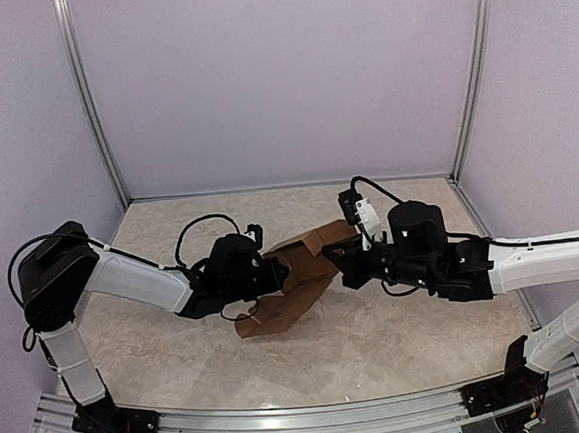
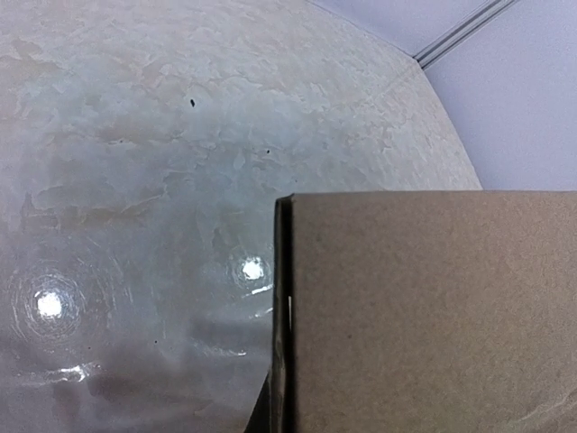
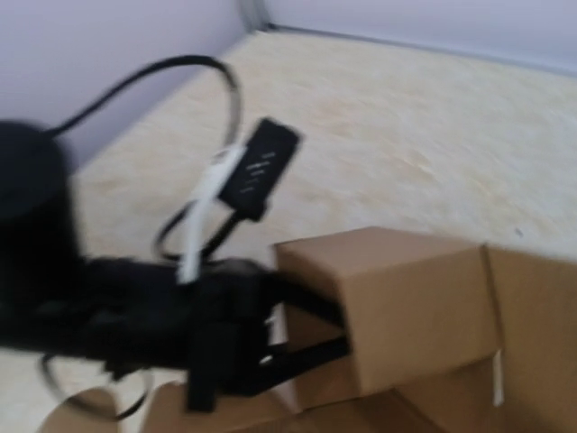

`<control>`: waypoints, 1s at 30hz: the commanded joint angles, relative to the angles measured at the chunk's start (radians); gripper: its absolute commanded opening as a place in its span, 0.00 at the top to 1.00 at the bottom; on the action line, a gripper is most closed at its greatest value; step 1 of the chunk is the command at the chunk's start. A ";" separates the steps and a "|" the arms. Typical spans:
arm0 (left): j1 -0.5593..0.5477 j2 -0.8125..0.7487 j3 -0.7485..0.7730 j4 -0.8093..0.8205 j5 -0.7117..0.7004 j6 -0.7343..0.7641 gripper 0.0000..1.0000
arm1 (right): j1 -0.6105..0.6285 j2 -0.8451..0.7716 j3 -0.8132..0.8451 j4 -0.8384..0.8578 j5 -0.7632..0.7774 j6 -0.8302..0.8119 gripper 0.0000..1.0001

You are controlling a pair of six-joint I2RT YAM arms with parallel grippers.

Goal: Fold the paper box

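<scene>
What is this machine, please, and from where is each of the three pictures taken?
These are two robot arms fixed at the near edge of a table. One picture looks down from above and behind them. The other two come from small cameras on the wrists.

Between the arms is a brown paper box, partly folded, with flaps still spread out. The left gripper and the right gripper each have two jaws, shut on the cardboard from opposite sides.

The left wrist view shows mostly tabletop, with a cardboard panel at lower right; the blurred right wrist view shows the left arm gripping a folded part.

Mottled beige tabletop; pale lilac walls; metal corner posts
</scene>
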 commanded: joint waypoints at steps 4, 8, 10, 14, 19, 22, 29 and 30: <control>0.038 -0.105 -0.050 0.115 0.090 -0.098 1.00 | 0.104 -0.176 -0.130 0.108 -0.027 -0.117 1.00; 0.039 -0.158 -0.065 0.131 0.099 -0.118 1.00 | 0.131 -0.258 -0.213 0.195 -0.017 -0.157 1.00; 0.040 -0.180 -0.073 0.145 0.110 -0.132 1.00 | 0.138 -0.285 -0.249 0.235 -0.012 -0.171 1.00; 0.042 -0.227 -0.094 0.203 0.166 -0.187 1.00 | 0.138 -0.304 -0.284 0.286 0.028 -0.181 1.00; 0.037 -0.256 -0.102 0.236 0.210 -0.231 1.00 | 0.138 -0.293 -0.264 0.347 0.026 -0.196 1.00; 0.033 -0.268 -0.106 0.236 0.219 -0.234 1.00 | 0.138 -0.277 -0.226 0.345 0.012 -0.209 1.00; 0.013 -0.282 -0.103 0.232 0.221 -0.224 1.00 | 0.138 -0.227 -0.147 0.357 -0.009 -0.241 1.00; 0.011 -0.283 -0.104 0.235 0.222 -0.225 1.00 | 0.138 -0.218 -0.137 0.358 -0.008 -0.245 1.00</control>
